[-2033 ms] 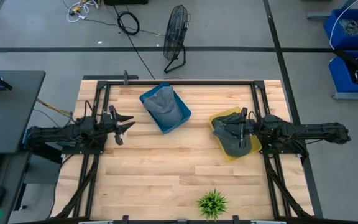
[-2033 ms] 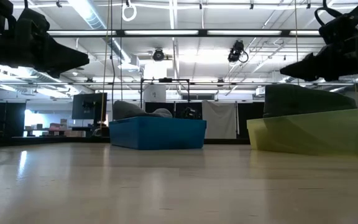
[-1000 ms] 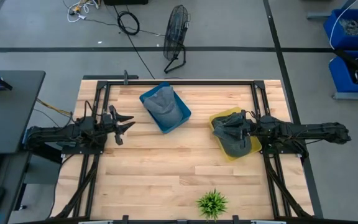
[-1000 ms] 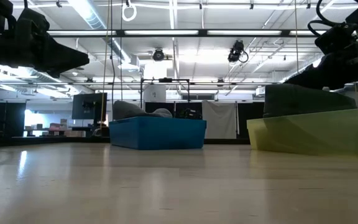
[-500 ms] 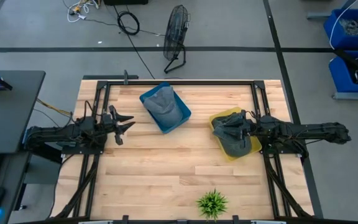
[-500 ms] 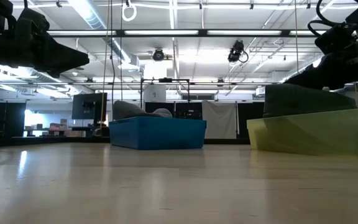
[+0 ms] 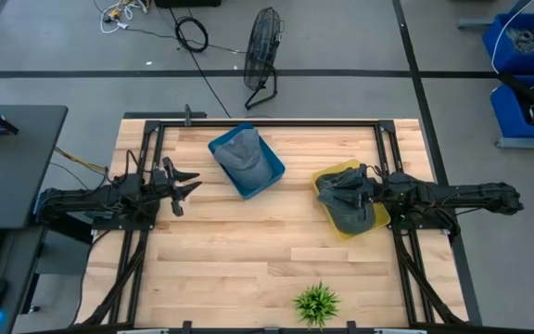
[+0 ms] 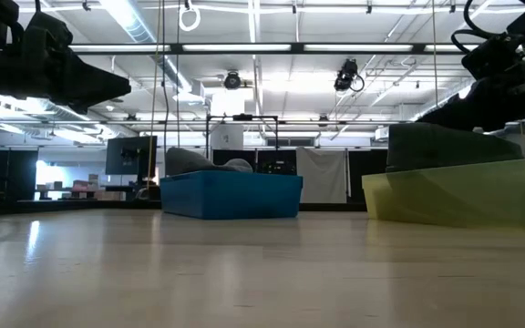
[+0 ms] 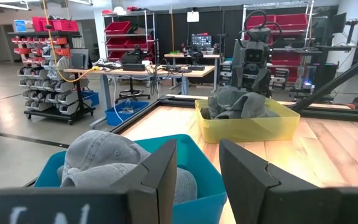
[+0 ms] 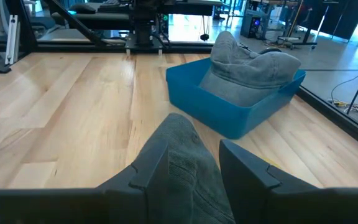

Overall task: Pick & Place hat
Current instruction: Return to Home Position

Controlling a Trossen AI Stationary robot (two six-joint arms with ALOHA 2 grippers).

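Two hats lie in two bins. A light grey hat [image 7: 244, 153] sits in the blue bin [image 7: 269, 176] at the table's far middle. A darker grey-green hat [image 7: 341, 211] fills the yellow bin [image 7: 327, 174] at the right. My right gripper [image 7: 358, 190] hangs open low over that hat, and a raised fold of the hat [image 10: 184, 165] shows between its fingers. My left gripper [image 7: 188, 184] waits open and level at the table's left, pointing toward the blue bin [image 9: 197, 199], with nothing between its fingers. My right gripper stands level to slightly tipped down over the yellow bin, coming from the table's right. Its fingers [image 10: 151, 162] lie on either side of the hat's raised fold. Whether they touch the cloth, I cannot tell. The hat rests in the bin.
A small green plant [image 7: 316, 301] stands at the near edge. Black frame rails [image 7: 146, 158] run along the left and right sides. Bare wood [image 7: 248, 237] lies between the bins and the near edge. A fan [image 7: 262, 56] stands on the floor beyond the far edge.
Two seconds ago my right gripper stood a little higher. It then tipped down toward the hat in the yellow bin and has kept still through the last second. Neither hat has moved.
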